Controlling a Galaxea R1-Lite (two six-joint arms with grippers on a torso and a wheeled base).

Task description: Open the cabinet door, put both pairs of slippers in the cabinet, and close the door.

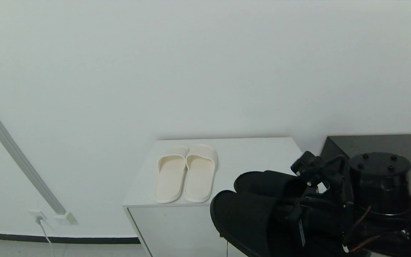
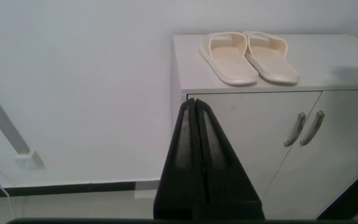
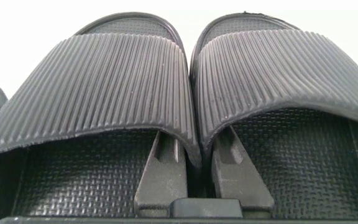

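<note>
Holding the pair of black ribbed rubber slippers (image 1: pixel 255 210) in the air, our right gripper (image 3: pixel 188 180) has one finger inside each, clamped on their adjoining sides. We see them by the front right of the white two-door cabinet (image 2: pixel 247 130), doors shut. The pair of cream plastic slippers (image 1: pixel 186 173) lies side by side on its top. Left gripper (image 2: pixel 195 109) fingers pressed together, holding nothing.
</note>
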